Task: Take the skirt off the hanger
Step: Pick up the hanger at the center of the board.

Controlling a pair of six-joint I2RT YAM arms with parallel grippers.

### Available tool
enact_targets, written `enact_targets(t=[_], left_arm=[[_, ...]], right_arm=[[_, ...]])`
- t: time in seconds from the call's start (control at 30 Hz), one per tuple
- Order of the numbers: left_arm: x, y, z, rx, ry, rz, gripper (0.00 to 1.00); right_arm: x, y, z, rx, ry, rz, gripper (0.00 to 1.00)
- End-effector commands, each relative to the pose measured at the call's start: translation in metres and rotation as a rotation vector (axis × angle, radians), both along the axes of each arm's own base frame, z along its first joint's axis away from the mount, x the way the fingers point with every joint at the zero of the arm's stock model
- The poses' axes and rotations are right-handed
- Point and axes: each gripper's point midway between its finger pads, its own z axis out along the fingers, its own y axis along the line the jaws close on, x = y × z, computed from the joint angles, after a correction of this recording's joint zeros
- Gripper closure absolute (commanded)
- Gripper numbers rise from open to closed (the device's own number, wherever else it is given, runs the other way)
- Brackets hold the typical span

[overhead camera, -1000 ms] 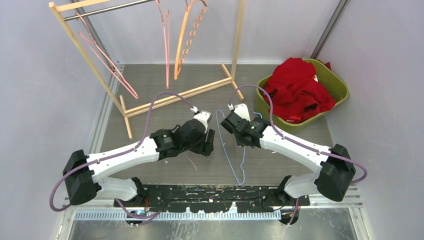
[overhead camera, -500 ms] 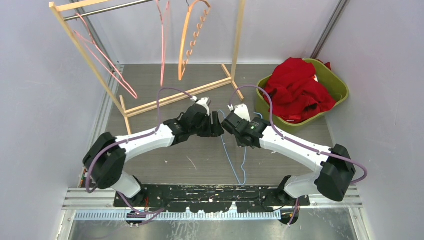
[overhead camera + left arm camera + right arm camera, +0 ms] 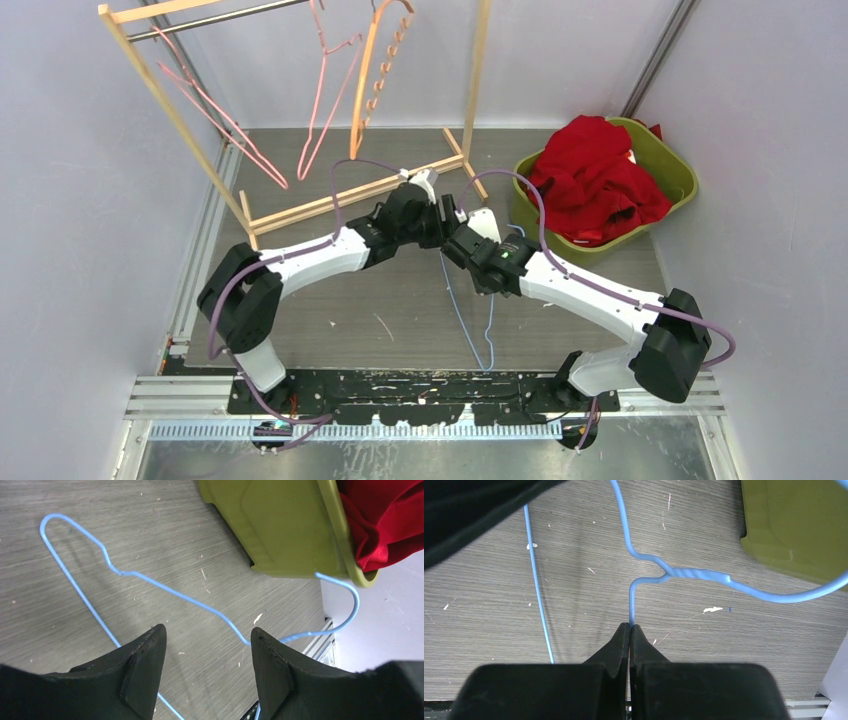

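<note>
The red skirt [image 3: 595, 180] lies bunched in the green bin [image 3: 683, 172] at the right; its edge shows in the left wrist view [image 3: 385, 520]. The bare blue wire hanger [image 3: 463, 312] lies over the table, its hook near the bin. My right gripper [image 3: 630, 625] is shut on the hanger [image 3: 694, 574] wire just below the twisted neck. My left gripper [image 3: 207, 632] is open and holds nothing. It hovers above the hanger [image 3: 165, 587] shoulder, close against the right gripper [image 3: 452, 246] in the top view.
A wooden clothes rack [image 3: 472, 90] stands at the back left with pink wire hangers [image 3: 320, 110] and an orange plastic hanger [image 3: 375, 80] on its bar. The bin's wall [image 3: 280, 525] is close ahead of the left gripper [image 3: 450, 212].
The left arm has swung forward and to the right, from the table's middle to beside the right gripper. The pink hangers on the rack have swung. The right gripper has stayed put.
</note>
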Motion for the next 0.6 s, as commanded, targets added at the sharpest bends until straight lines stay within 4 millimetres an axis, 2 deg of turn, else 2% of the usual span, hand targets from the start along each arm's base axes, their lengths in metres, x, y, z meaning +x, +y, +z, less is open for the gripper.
enact_targets(t=[0.0, 0.13, 0.3, 0.43, 0.57], left_arm=[[0.021, -0.019, 0.020, -0.094, -0.033, -0.004, 0.38], [0.027, -0.027, 0.002, -0.119, 0.031, -0.008, 0.38], [0.025, -0.022, -0.015, -0.106, 0.102, 0.027, 0.39], [0.029, -0.023, -0.017, -0.085, 0.120, 0.041, 0.39], [0.034, -0.033, -0.020, -0.110, 0.150, 0.043, 0.39]], right_arm=[[0.008, 0.006, 0.021, 0.028, -0.056, 0.003, 0.99], [0.008, 0.006, 0.024, 0.024, -0.059, 0.015, 0.99], [0.008, 0.002, 0.025, -0.004, -0.061, 0.026, 0.99], [0.008, 0.004, 0.023, 0.003, -0.056, 0.033, 0.99], [0.007, 0.004, 0.023, 0.006, -0.054, 0.039, 0.99]])
